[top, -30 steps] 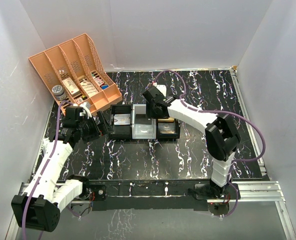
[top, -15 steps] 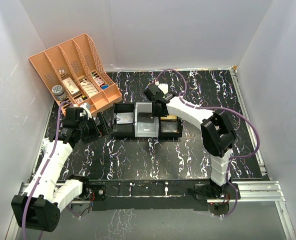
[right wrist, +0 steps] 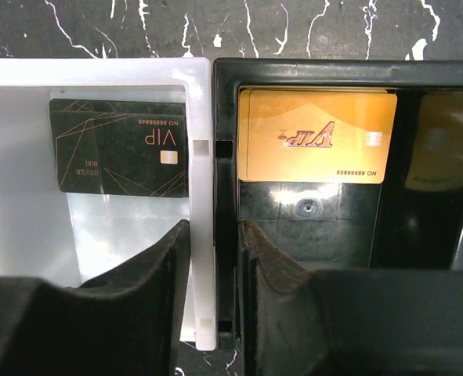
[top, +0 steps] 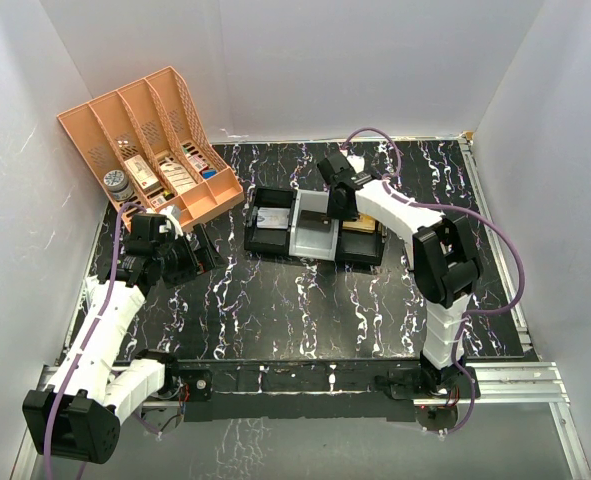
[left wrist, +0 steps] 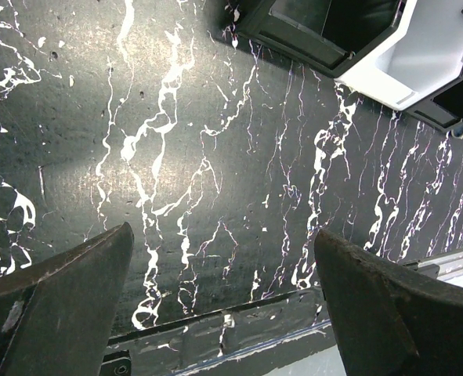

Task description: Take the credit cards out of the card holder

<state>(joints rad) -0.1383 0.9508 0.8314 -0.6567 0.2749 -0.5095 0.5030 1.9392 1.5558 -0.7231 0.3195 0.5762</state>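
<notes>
Three credit cards lie in a three-compartment tray (top: 316, 253). A black card (right wrist: 121, 147) is in the white middle compartment and a gold-orange card (right wrist: 317, 135) is in the black right one. My right gripper (right wrist: 214, 235) is shut on the two adjoining walls between those compartments, one finger in each; from above it (top: 337, 205) sits over the tray's back. A silver-grey card lies in the left compartment. I cannot make out the card holder. My left gripper (left wrist: 223, 298) hangs open over bare table, left of the tray.
A big orange lattice organiser (top: 150, 140) with small items stands at the back left, close behind my left arm. The tray's corner (left wrist: 419, 55) shows at the top right of the left wrist view. White walls enclose the black marbled table.
My right gripper has closed onto the tray's dividing walls and dragged the whole tray to the right and a little farther back. The left arm has not moved.
</notes>
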